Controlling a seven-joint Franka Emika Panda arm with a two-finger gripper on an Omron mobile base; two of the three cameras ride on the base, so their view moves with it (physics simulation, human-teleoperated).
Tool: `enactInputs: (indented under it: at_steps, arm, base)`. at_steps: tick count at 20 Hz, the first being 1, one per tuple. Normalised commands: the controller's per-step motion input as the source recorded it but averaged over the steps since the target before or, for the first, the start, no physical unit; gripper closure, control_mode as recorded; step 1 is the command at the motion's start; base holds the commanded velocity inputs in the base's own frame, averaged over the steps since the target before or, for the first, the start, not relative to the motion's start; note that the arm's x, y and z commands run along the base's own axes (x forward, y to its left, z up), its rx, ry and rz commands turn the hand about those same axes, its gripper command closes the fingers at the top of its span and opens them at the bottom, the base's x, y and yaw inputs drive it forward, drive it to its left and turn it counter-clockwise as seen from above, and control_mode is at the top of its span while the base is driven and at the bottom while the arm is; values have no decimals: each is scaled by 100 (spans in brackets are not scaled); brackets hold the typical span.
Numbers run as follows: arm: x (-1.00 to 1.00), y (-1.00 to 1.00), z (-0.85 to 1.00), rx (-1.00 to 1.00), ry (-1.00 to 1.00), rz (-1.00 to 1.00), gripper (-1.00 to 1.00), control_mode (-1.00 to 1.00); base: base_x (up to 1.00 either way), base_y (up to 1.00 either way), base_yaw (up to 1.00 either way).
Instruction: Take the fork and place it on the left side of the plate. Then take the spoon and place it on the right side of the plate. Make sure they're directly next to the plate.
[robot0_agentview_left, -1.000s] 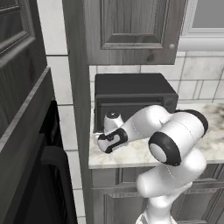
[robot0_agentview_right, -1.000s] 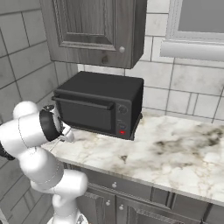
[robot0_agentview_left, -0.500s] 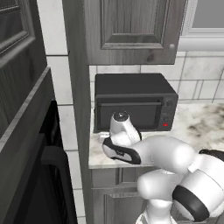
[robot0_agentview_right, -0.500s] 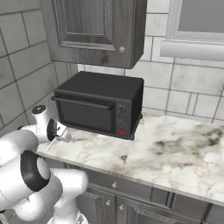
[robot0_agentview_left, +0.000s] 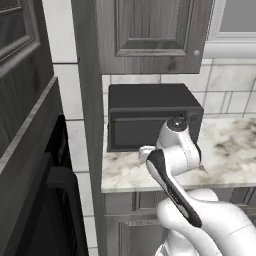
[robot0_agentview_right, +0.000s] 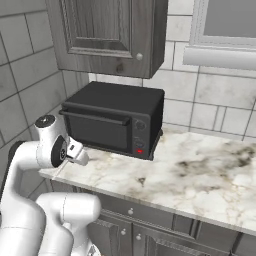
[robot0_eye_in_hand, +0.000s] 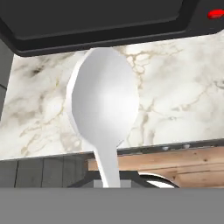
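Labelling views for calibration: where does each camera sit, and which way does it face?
Left base view: behind the arm's left, facing the toaster oven; arm lower right.
Right base view: behind its right, same toaster oven on the marble counter; arm lower left.
Hand view: along the gripper, spoon over the counter.
Shared: oven, counter.

A black toaster oven (robot0_agentview_right: 116, 120) stands on the marble counter (robot0_agentview_right: 200, 172), the arm's white wrist (robot0_agentview_right: 75, 151) at its eight o'clock.

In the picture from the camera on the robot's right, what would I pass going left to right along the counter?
The robot's white arm, then the black toaster oven, then the long bare stretch of marble counter running to the right edge.
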Motion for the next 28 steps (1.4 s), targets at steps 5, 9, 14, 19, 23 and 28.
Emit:
enactInputs:
  at_steps: [5, 9, 14, 19, 23, 28]
  arm:
    - [-100, -84, 33, 0, 9, 0, 100, -100]
    - [-91, -74, 11, 0, 2, 0, 100, -100]
    - [-25, -17, 14, -1, 0, 0, 100, -100]
    - [0, 0, 0, -7, 0, 0, 100, -100]
    - [0, 0, 0, -4, 0, 0, 100, -100]
    - [-2, 0, 0, -2, 0, 0, 100, 100]
  base:
    - [0, 0, 0]
    - [0, 0, 0]
    - [0, 0, 0]
    - [0, 0, 0]
    - [0, 0, 0]
    - [-10, 0, 0]
